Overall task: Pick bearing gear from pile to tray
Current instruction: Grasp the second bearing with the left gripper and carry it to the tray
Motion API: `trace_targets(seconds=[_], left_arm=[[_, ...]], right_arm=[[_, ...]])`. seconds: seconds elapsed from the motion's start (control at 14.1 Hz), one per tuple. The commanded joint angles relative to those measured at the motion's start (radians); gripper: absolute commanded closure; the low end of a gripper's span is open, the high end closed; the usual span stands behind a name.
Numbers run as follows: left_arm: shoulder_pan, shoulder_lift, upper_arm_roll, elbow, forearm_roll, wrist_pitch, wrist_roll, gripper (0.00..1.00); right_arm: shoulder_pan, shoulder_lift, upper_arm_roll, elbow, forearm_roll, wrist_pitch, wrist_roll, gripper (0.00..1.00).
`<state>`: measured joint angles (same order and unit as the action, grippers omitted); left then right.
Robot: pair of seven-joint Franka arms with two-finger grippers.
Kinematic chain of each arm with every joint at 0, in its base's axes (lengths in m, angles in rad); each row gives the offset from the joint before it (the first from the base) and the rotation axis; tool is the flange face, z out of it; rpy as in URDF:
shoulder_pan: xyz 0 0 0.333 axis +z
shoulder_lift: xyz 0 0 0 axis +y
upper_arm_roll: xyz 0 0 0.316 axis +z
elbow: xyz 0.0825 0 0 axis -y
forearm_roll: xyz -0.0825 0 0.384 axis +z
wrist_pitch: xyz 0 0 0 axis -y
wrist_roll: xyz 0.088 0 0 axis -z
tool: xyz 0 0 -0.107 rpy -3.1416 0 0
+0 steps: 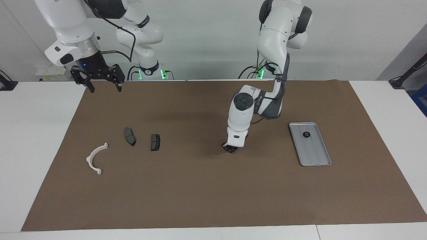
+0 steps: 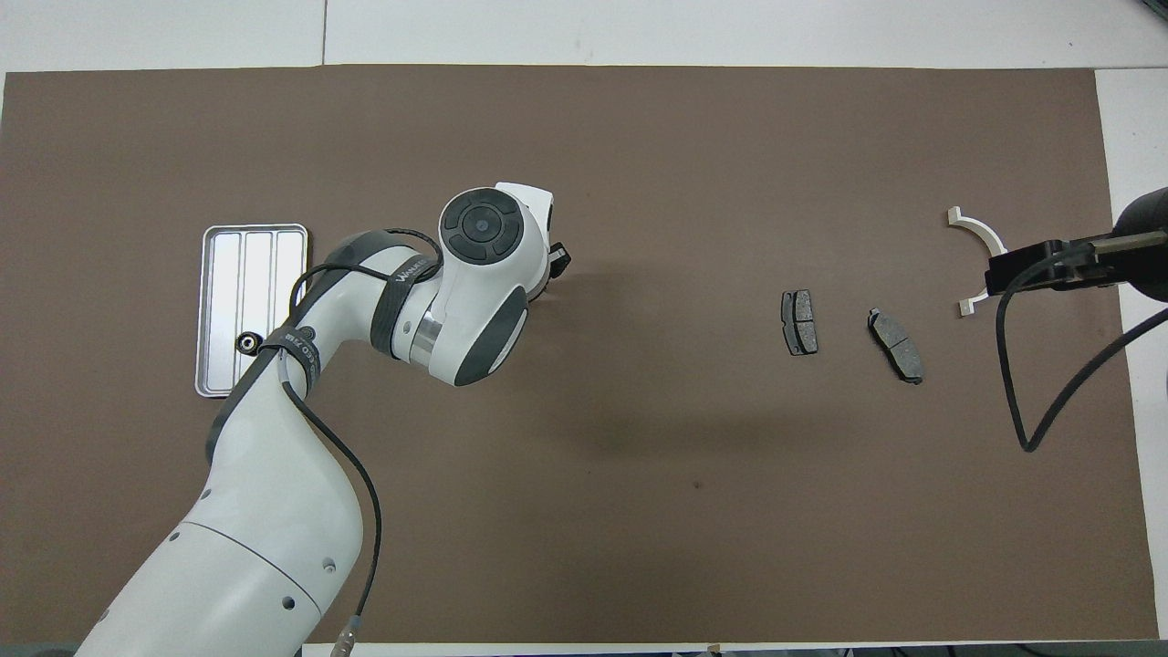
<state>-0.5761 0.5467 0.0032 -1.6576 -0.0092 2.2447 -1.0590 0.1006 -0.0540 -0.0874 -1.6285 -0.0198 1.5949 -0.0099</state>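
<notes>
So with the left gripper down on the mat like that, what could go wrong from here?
1. The left gripper is shut low on the brown mat, and its fingertips hide whatever it closed on; it may lift away with nothing.
2. If it does hold a small part, that could slip out on the way to the tray, which already holds one black ring.
3. The right gripper, open, waits above the mat's edge.
</notes>
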Motion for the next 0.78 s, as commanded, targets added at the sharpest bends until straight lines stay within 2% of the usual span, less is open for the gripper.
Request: trace_targets(seconds=[0.0, 0.14, 0.28, 0.42, 0.57, 0.71], left_arm=[[-0.018, 0.004, 0.021, 0.007, 0.034, -0.045, -0.022, 1.0], [-0.004, -0.014, 0.04, 0.012, 0.051, -0.065, -0.016, 1.0], [0.045, -0.085, 0.049, -0.002, 0.051, -0.126, 0.041, 1.0], [0.114, -0.14, 0.049, -0.031, 0.051, -0.193, 0.19, 1.0], [0.209, -0.206, 0.047, -0.108, 0.051, -0.191, 0.352, 1.0], [0.312, -0.235, 0.047, -0.164, 0.051, -0.177, 0.561, 1.0]], right_arm=[[-0.019, -0.053, 0.014, -0.074, -0.005, 0.052, -0.027, 0.0], [-0.024, -0.079, 0.014, -0.115, -0.005, 0.104, -0.025, 0.0], [-0.027, -0.079, 0.014, -0.113, -0.003, 0.138, -0.024, 0.0], [-0.029, -0.082, 0.015, -0.11, -0.005, 0.14, -0.021, 0.0], [-0.027, -0.083, 0.015, -0.11, -0.003, 0.14, -0.019, 0.0], [-0.027, -0.079, 0.015, -0.093, -0.003, 0.14, -0.018, 0.0]])
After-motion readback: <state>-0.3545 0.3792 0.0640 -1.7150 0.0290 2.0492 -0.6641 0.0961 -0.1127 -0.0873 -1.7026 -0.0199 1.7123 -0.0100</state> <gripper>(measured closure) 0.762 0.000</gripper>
